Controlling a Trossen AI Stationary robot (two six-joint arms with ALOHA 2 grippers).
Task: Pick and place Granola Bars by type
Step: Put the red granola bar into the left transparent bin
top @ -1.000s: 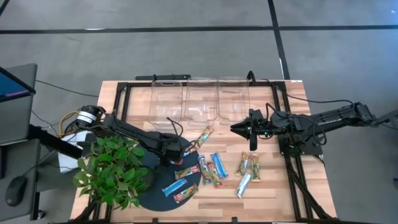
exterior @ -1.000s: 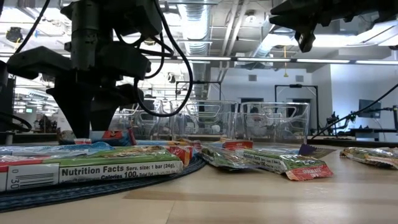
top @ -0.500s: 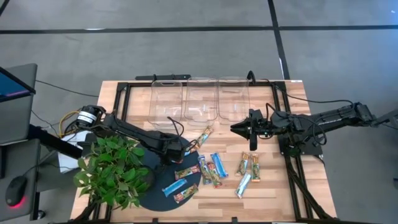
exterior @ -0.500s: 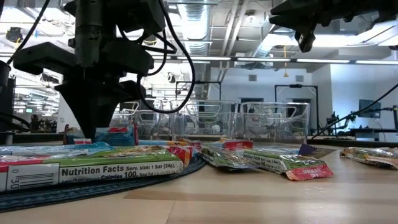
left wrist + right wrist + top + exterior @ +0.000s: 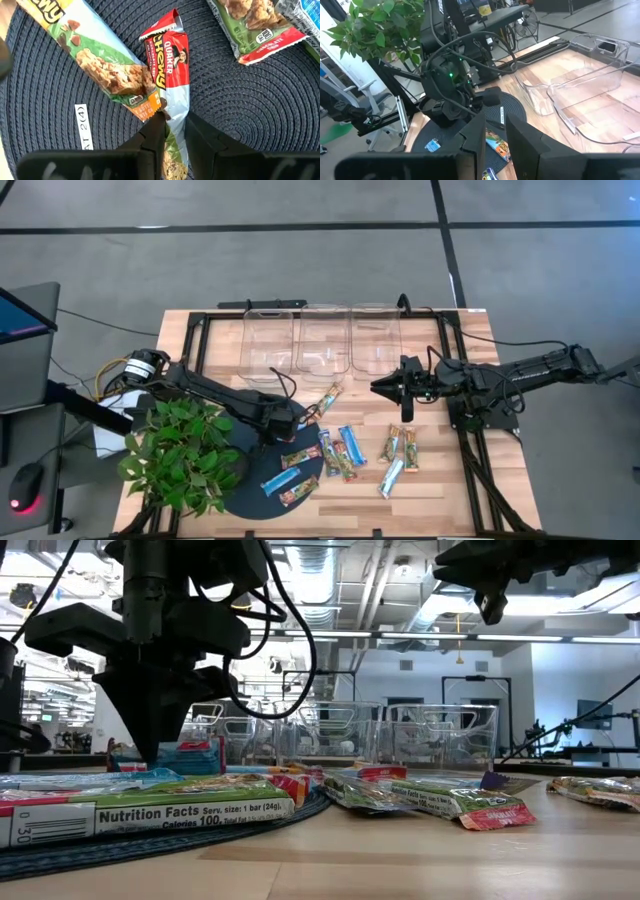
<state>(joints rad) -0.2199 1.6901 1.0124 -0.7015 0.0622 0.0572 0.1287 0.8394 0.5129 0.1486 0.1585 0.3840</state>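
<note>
Left wrist view shows the left end effector [image 5: 172, 127] clamped together on a red-and-silver granola bar [image 5: 172, 85], its two dark fingers [image 5: 152, 132] pinching the wrapper across its narrow width near its middle. The bar lies on a dark woven round mat [image 5: 240, 115], just beside and partly overlapping a green-tan bar [image 5: 100, 62]; a third bar [image 5: 255, 25] lies apart, nearer the mat's edge. From the high view, more bars are scattered on the worktop [image 5: 440, 470] near the mat, among them a blue bar [image 5: 350, 442], and three clear bins [image 5: 322, 340] stand in a row at the far side.

These bars look light and flat, with a slick, crinkly foil wrapper that could slide or twist between the fingers. The contents seem soft and would likely bend if gripped at the very tip, so a hold across the middle of the width seems safer. The neighbouring bar may drag along on lifting.

The right end effector [image 5: 385, 387] hangs above the worktop near the bins, holding nothing that I can see.
</note>
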